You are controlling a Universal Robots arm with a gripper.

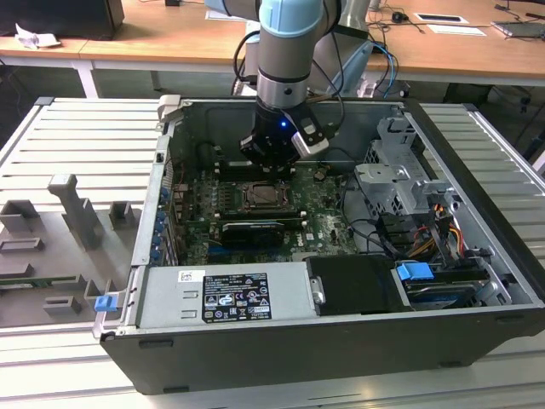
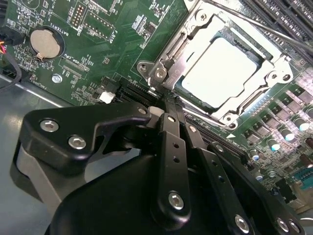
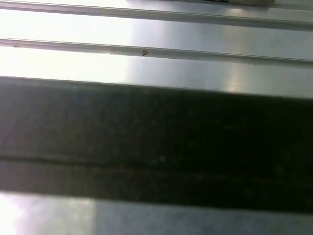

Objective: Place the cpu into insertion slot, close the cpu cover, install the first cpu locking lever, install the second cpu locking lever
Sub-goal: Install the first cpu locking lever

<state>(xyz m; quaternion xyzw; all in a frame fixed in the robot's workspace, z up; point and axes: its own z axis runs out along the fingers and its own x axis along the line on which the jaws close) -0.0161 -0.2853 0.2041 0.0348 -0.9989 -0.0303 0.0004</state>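
The cpu (image 2: 226, 73) is seen in the second wrist view as a flat square with a pale silvery top, seated level in the slot (image 2: 254, 105). The cover (image 2: 181, 46), a grey metal frame with a square window, is closed flat over the cpu's edges. In the exterior view the slot (image 1: 266, 195) lies mid-board, towards the far side of the open case.
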